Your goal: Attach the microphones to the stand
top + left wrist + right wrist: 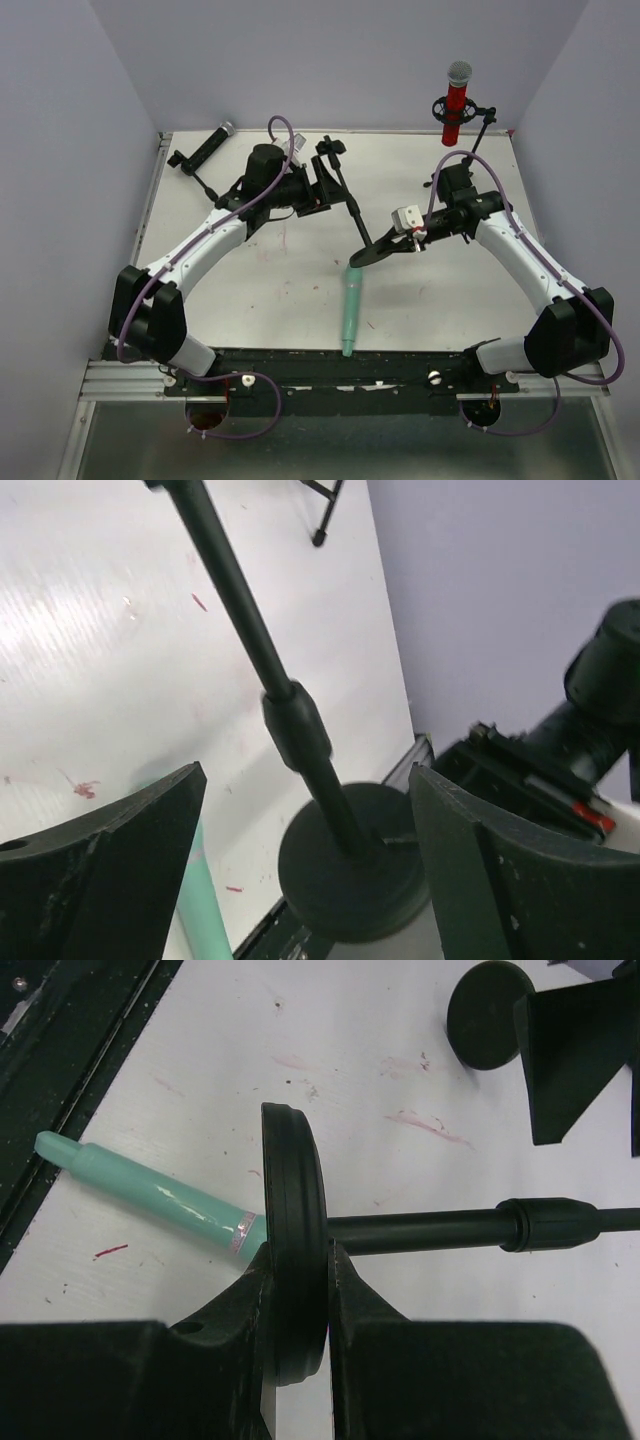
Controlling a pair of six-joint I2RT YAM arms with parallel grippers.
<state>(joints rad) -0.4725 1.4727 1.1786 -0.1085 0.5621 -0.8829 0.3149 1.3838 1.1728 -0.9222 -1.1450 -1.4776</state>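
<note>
The right fingers (232, 1310) were clamped edge-on across the round base (295, 1210) of the middle stand (350, 205), which was tipped over so that its pole (240, 620) ran slanted well above the surface (250, 290). The left fingers (110, 860) were spread wide on either side of that pole, touching nothing. The mint-green microphone (351, 310) lay flat on the surface just in front of the gripped base, its tail pointing towards the arm bases. The red microphone (457, 100) already sat upright in a clip at the far right, and the black microphone (205, 148) lay at the far left by another stand; whether it was clipped in could not be told. The green microphone looked rigid, smooth and probably light, a round stick likely to roll or slip under a pinch. It seemed best taken across the middle of its barrel, away from the tapered tail. The stand looked bottom-heavy and stiff, so gripping the disc gave a firm hold, though the long pole would tend to swing.
</note>
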